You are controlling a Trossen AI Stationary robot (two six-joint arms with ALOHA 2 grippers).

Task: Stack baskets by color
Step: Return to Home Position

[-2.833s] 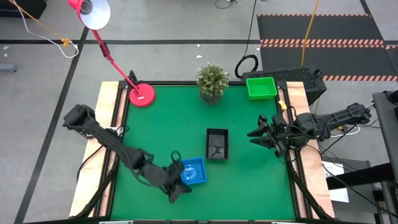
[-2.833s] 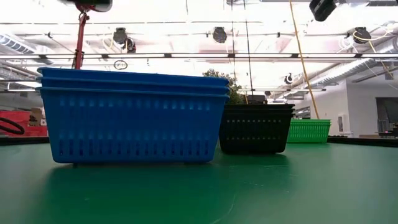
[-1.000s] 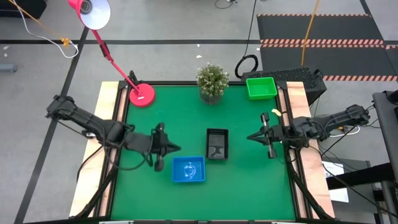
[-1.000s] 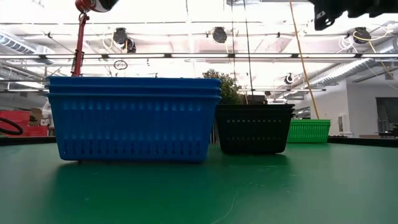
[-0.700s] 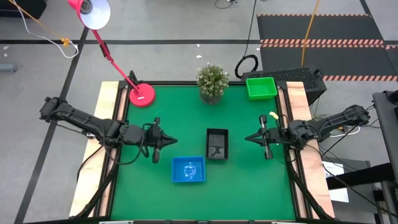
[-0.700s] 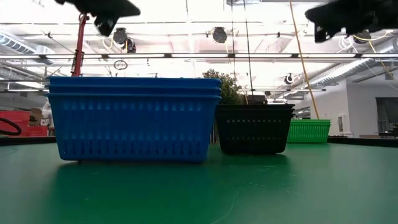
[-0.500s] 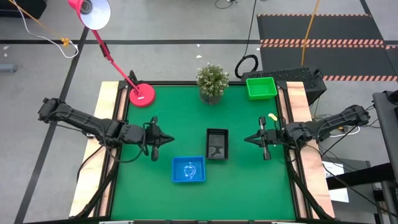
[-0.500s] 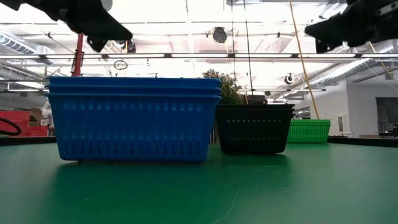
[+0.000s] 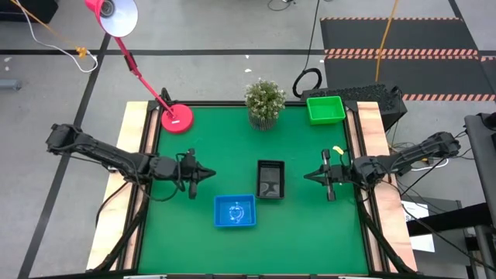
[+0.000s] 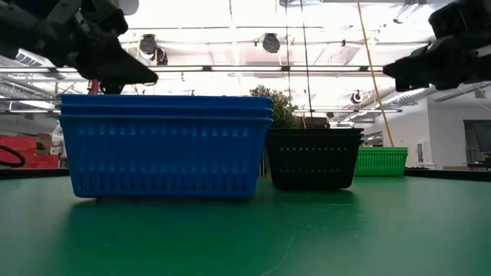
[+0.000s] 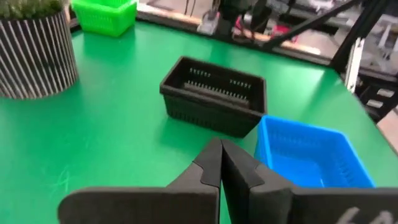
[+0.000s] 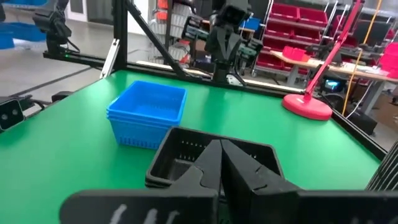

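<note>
A stack of blue baskets point(image 9: 234, 211) stands near the table's front middle, also in the low view point(image 10: 165, 146). A black basket stack point(image 9: 270, 179) stands just right of and behind it. A green basket stack point(image 9: 325, 109) sits at the far right corner. My left gripper point(image 9: 211, 174) is shut, held above the table left of the black stack and pointing right. My right gripper point(image 9: 306, 175) is shut, right of the black stack and pointing left. Neither holds anything.
A potted plant point(image 9: 264, 102) stands at the far edge's middle. A red lamp base point(image 9: 177, 118) sits at the far left corner, its arm leaning out past the table. Green table surface lies bare at the near left and near right.
My left gripper has drawn back toward the table's left edge and sunk lower, away from the blue stack. My right gripper has also come down, staying right of the black stack. The blue stack has shifted slightly and now sits straighter; the other baskets have not moved.
</note>
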